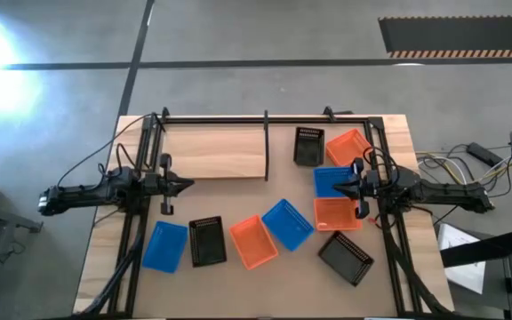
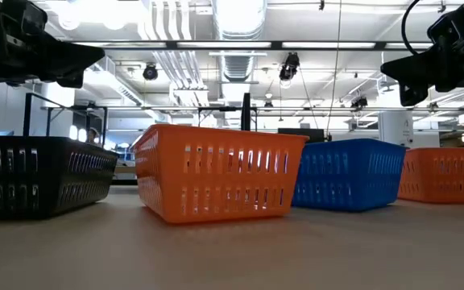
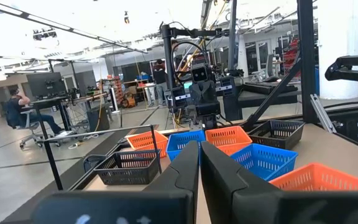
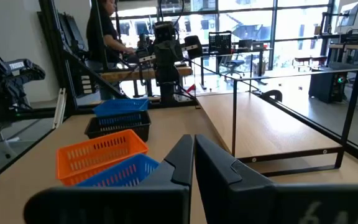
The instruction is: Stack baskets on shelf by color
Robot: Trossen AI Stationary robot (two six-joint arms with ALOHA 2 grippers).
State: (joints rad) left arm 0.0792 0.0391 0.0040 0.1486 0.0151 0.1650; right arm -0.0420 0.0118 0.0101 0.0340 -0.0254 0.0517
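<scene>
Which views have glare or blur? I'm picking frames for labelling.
High view: a blown-out white patch on the floor at top left; baskets evenly lit. Low view: bright ceiling lights behind, the orange basket sharp, tabletop foreground soft. Left wrist view: the left gripper fingers close and soft. Right wrist view: bright windows behind.

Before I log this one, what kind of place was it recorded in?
It looks like a robotics lab or an open workshop. The ceiling has bare ducts and strip lights. A person sits at a desk with a monitor, and racks of equipment stand behind the table with the baskets.
</scene>
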